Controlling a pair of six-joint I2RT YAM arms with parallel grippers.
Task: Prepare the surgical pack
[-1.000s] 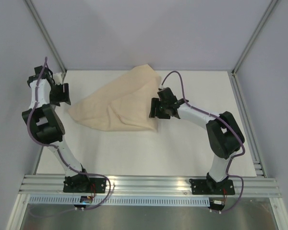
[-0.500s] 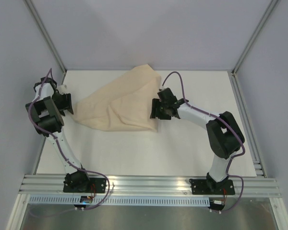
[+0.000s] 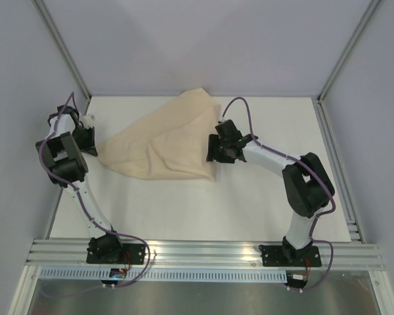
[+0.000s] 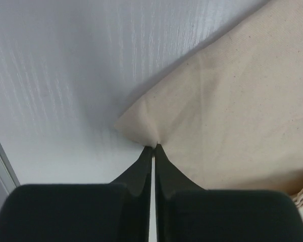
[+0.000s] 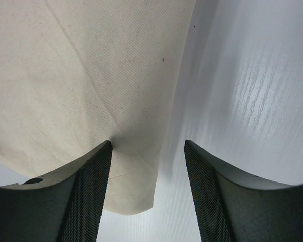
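Nearest, the two arms rise from a rail (image 3: 203,252) along the near edge of the table (image 3: 249,203). Beyond that is a broad strip of bare white tabletop.

Further in lies the cloth (image 3: 164,147), a tan sheet folded into a rough triangle and spread flat on the far half of the table, left of centre. Creases run across it. Its long near edge slants from a point at the left to a corner at the near right. Nothing else of the pack shows.

At the left point sits the left gripper (image 4: 153,147). Its black fingers are pressed together on the very tip of the cloth, and the fabric puckers where they bite. The corner looks slightly raised off the white surface, with a shadow under it.

Over at the right edge, just past the near-right corner, hangs the right gripper (image 5: 148,143), spread wide. One finger (image 5: 93,186) stands over the cloth and the other over bare table, so the edge runs between them. Whether either tip touches down I cannot tell.

Farther on, the cloth narrows to a far corner close to the table's far edge — then plain grey walls (image 3: 184,46).
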